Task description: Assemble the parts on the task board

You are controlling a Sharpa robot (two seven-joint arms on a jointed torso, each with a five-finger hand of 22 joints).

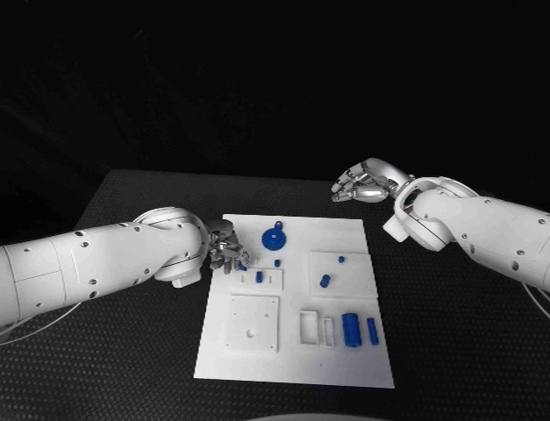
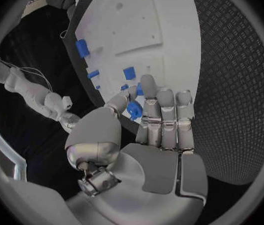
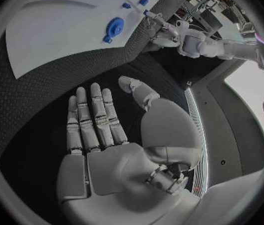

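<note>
a small blue part [image 2: 134, 110] is pinched betw thumb & fingertips of the left hand [image 1: 225, 246] at the task board [image 1: 295, 351] 9 o'clock edge; right hand [image 1: 363, 186] is held flat, fingers apart, nothing held, off the board at 1 o'clock

Head cam looks steeply down from above, whole task board [image 1: 295, 298] on the tabletop [image 1: 477, 351]. Wrist fisheyes sit close behind each palm, facing along the fingers [image 2: 166, 115]. All three share the board.
</note>
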